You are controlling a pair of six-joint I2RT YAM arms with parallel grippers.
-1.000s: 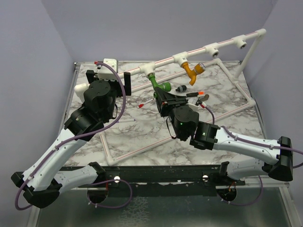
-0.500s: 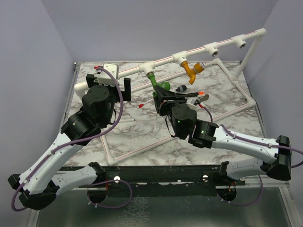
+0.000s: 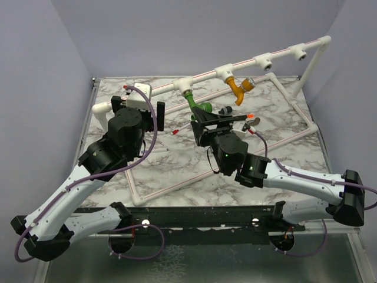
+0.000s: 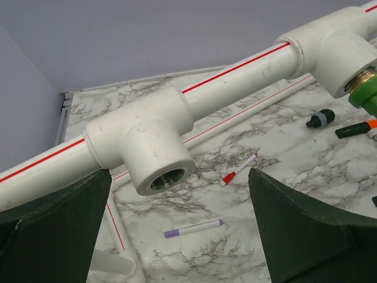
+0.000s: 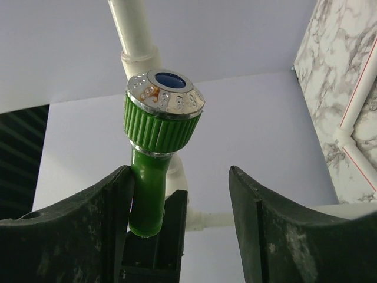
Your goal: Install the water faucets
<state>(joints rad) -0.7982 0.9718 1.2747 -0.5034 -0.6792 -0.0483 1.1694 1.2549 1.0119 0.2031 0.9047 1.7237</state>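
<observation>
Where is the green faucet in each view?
Top external: green faucet at centre, under the pipe.
Left wrist: green faucet at right edge, only its top, under a T-socket.
Right wrist: green faucet left of centre, silvery end toward camera.
Shared landmark: the white pipe it hangs from.

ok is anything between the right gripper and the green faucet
Nothing visible. The green faucet sits directly between the parted fingers of the right gripper, close to one of them, its stem running up into a white T-socket.
</observation>
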